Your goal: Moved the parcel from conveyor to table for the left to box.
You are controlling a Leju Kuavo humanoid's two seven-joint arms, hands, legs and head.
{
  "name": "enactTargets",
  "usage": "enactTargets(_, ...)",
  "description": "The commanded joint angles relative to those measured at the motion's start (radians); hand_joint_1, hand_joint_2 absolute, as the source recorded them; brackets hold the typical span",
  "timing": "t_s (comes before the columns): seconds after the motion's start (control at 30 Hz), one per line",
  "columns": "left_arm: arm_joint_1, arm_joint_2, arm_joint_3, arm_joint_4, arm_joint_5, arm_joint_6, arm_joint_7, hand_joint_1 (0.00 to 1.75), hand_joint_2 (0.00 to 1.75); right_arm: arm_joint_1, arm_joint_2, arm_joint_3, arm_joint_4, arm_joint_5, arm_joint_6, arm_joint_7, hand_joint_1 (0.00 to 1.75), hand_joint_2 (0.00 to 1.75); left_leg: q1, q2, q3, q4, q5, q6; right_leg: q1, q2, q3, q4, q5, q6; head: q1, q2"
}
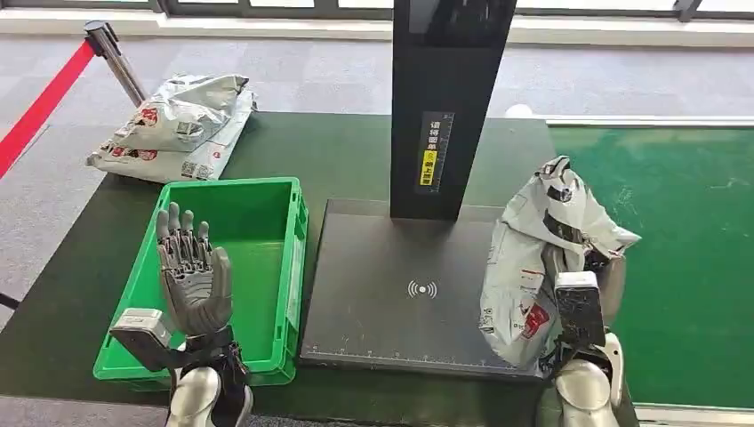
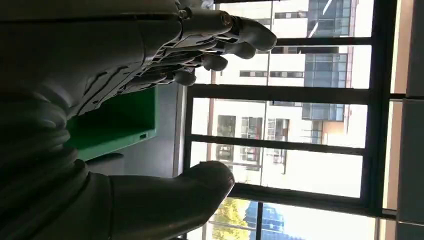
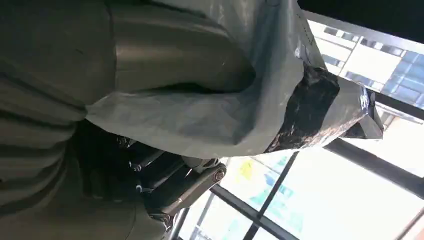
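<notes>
A grey plastic parcel [image 1: 532, 258] with red print stands upright at the right edge of the dark scanner plate [image 1: 391, 294]. My right hand [image 1: 594, 267] grips it from the right side; the right wrist view has the crumpled bag [image 3: 240, 100] lying across my fingers [image 3: 165, 180]. My left hand [image 1: 191, 267] is raised palm-forward over the near left part of the green box [image 1: 258, 240], fingers straight and apart, holding nothing. The left wrist view has those fingers [image 2: 220, 45] spread with the box wall [image 2: 120, 122] behind.
A black scanner post [image 1: 449, 98] rises from the back of the plate. Two more grey parcels [image 1: 178, 124] lie stacked on the table's far left corner. The green conveyor [image 1: 685, 258] runs along the right. A red barrier belt [image 1: 44, 102] crosses the far left.
</notes>
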Motion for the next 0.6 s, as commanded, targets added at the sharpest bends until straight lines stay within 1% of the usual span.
enactTargets(0.03, -0.034, 0.029, -0.018, 0.061, 0.002, 0.007, -0.001, 0.0, 1.75, -0.014, -0.049, 0.067, 0.091, 0.0, 0.003, 0.005, 1.75, 1.75, 0.0, 0.001, 0.001, -0.001, 0.0, 0.0, 0.001, -0.001, 0.002, -0.001, 0.0, 0.0, 0.0, 0.0)
enactTargets(0.13, -0.034, 0.029, -0.018, 0.061, 0.002, 0.007, -0.001, 0.0, 1.75, -0.014, -0.049, 0.067, 0.091, 0.0, 0.003, 0.005, 1.75, 1.75, 0.001, 0.001, 0.002, -0.002, 0.0, 0.0, 0.001, -0.001, 0.003, -0.002, 0.001, -0.001, 0.0, 0.0)
enactTargets(0.17, -0.03, 0.027, -0.016, 0.057, 0.004, 0.013, -0.002, 0.0, 1.75, -0.016, -0.052, 0.068, 0.094, 0.01, 0.001, 0.018, 0.56, 1.75, 0.0, 0.001, 0.002, -0.001, 0.0, 0.0, 0.001, -0.001, 0.002, -0.002, 0.001, 0.0, 0.0, 0.0)
enactTargets(0.2, -0.024, 0.029, -0.019, 0.05, 0.007, 0.021, -0.002, 0.0, 1.75, -0.016, -0.043, 0.056, 0.096, 0.04, -0.054, 0.017, 0.0, 1.75, 0.0, 0.001, 0.001, -0.001, 0.0, 0.0, 0.0, 0.0, 0.001, -0.001, 0.0, 0.0, 0.0, 0.0)
enactTargets(0.23, -0.014, 0.03, -0.021, 0.043, 0.008, 0.028, -0.002, 0.0, 1.75, -0.022, -0.036, 0.052, 0.109, 0.055, -0.095, 0.014, 0.0, 1.75, 0.0, 0.002, 0.002, -0.001, 0.0, 0.0, 0.001, -0.001, 0.002, -0.002, 0.001, 0.0, 0.0, 0.0)
enactTargets(0.27, -0.008, 0.03, -0.022, 0.037, 0.01, 0.031, -0.002, 0.0, 1.75, -0.026, -0.037, 0.055, 0.112, 0.05, -0.101, 0.013, 0.0, 0.0, 0.0, 0.001, 0.002, -0.001, 0.0, 0.0, 0.001, -0.001, 0.002, -0.002, 0.001, 0.0, 0.0, 0.0)
enactTargets(0.33, 0.005, 0.029, -0.024, 0.025, 0.01, 0.037, -0.002, 0.0, 1.75, -0.033, -0.034, 0.055, 0.111, 0.055, -0.143, 0.006, 0.0, 0.0, 0.0, 0.003, 0.002, -0.001, 0.0, 0.001, 0.001, 0.0, 0.002, -0.002, 0.001, 0.0, 0.0, 0.0)
enactTargets(0.43, 0.007, 0.026, -0.023, 0.015, 0.011, 0.035, -0.001, 0.0, 1.75, -0.039, -0.03, 0.053, 0.105, 0.062, -0.143, 0.03, 0.0, 0.0, 0.0, 0.003, 0.001, 0.0, 0.0, 0.0, 0.001, 0.001, 0.001, -0.001, 0.001, 0.0, 0.0, 0.0)
enactTargets(0.5, 0.0, 0.023, -0.023, 0.019, 0.008, 0.021, 0.01, 0.0, 1.75, -0.023, -0.036, 0.048, 0.099, 0.078, -0.135, 0.061, 0.0, 0.0, 0.0, 0.003, 0.002, -0.001, 0.0, 0.001, 0.001, 0.0, 0.002, -0.002, 0.001, 0.0, 0.0, 0.0)
enactTargets(0.6, -0.005, 0.019, -0.023, 0.027, 0.003, 0.014, 0.014, 0.0, 1.75, -0.001, -0.038, 0.038, 0.1, 0.075, -0.125, 0.062, 0.0, 0.0, 0.0, 0.001, 0.002, -0.001, 0.0, 0.001, 0.001, -0.001, 0.003, -0.002, 0.0, 0.0, 0.0, 0.0)
